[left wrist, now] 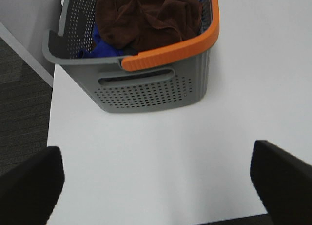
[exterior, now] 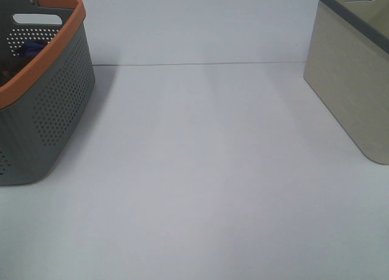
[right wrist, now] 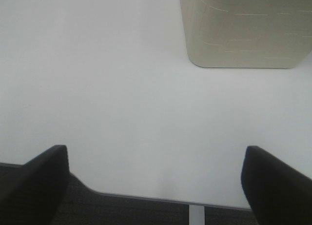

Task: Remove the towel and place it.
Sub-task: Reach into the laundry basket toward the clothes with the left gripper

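Note:
The dark reddish-brown towel lies crumpled inside the grey perforated basket with an orange rim, on top of a blue cloth. In the exterior high view the basket stands at the far left; a bit of the towel and of blue cloth shows inside it. My left gripper is open and empty, above the white table, short of the basket. My right gripper is open and empty near the table's front edge, short of the beige bin. Neither arm shows in the exterior high view.
The beige bin with a grey rim stands at the far right of the white table. Dark carpet floor lies beyond the table's left edge. The table's front edge shows in the right wrist view.

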You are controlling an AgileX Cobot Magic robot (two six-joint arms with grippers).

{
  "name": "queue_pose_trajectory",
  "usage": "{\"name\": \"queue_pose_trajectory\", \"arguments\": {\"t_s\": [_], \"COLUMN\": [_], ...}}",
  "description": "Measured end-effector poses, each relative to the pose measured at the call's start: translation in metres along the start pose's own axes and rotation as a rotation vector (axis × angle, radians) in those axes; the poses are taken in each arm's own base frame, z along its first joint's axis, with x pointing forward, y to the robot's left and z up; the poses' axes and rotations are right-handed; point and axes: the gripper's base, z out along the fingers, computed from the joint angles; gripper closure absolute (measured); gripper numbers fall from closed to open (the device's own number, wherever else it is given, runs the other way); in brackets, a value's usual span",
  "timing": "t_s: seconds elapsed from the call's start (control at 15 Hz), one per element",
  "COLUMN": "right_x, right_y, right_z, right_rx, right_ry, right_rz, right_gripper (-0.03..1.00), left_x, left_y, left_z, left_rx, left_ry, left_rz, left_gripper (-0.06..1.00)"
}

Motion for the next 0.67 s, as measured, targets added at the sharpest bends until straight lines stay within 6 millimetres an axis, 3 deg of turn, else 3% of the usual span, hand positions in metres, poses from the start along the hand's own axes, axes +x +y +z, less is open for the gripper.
{"name": "queue_pose_trajectory", "arguments": {"t_s": [0.13,0.4,0.67], "right_x": [0.0,0.0,0.0], "right_y": [0.0,0.0,0.0], "right_z": [0.0,0.0,0.0], "right_rx": [0.0,0.0,0.0], "right_ry": [0.0,0.0,0.0], "right_rz": [0.0,0.0,0.0], "right_gripper": [0.13,0.13,0.13], "left_x": [-0.054,-0.131,-0.174], "left_y": [0.011,0.026,0.032], "left_z": [0.018,0.068,0.138], "left_rx": [0.013,0.053,0.125], "left_ry": [0.062,0.149,0.23], "left_rz": [0.04,0.293,0.454], "left_gripper": [-0.04,-0.03,-0.03]}}
